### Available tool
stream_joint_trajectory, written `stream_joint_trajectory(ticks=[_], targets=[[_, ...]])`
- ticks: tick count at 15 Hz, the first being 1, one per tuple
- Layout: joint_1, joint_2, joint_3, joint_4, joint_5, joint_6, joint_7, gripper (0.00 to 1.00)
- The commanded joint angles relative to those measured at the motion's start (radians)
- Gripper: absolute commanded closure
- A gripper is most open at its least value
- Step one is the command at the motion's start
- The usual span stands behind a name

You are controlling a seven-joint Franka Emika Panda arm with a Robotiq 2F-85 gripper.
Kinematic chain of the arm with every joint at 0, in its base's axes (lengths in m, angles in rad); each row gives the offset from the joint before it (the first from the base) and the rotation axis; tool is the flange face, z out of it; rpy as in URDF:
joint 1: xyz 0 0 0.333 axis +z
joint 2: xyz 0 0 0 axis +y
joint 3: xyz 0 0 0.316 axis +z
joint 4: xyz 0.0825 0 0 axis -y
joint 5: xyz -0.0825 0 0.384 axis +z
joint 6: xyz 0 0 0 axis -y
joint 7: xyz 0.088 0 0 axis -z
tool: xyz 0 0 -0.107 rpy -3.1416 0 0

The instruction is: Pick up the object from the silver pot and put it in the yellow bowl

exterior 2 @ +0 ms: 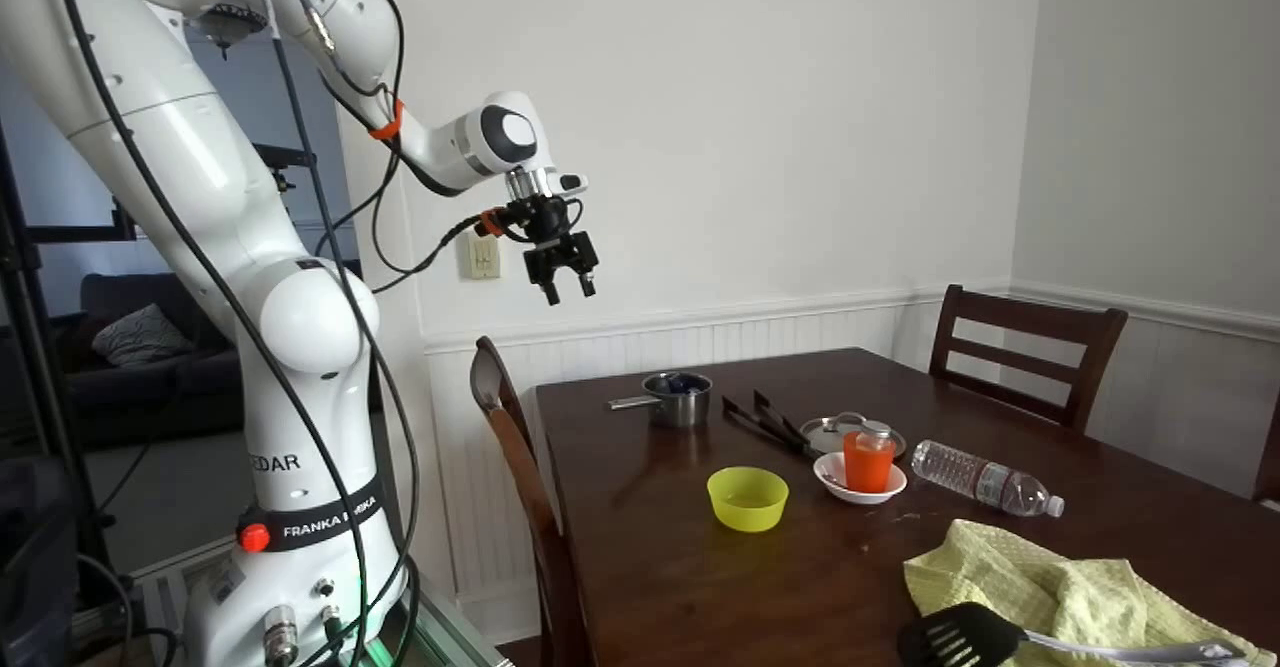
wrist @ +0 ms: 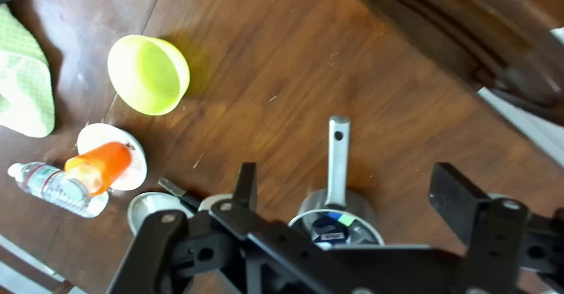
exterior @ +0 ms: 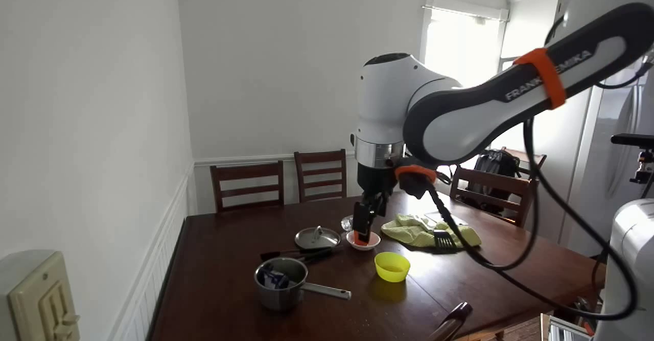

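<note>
- Pincer: apart, holding nothing, above the table.
- Blue-and-white object: inside the silver pot.
- Possible fault: pot tipped, from off-centre descent catching the rim.
- Also possible: drop short of the yellow bowl, from shallow pinch.

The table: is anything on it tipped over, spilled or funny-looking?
Yes: the water bottle lies on its side near the white dish, and bottles usually stand up. Its cap looks on. The yellow-green cloth is rumpled instead of neatly folded. I see no clear spill.
</note>
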Motion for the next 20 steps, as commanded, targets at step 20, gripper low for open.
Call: stream_joint_trajectory(ticks=[20], targets=[[0.047,0.905,-0.236,0.633,-0.037,0.386,-0.04,0.0]])
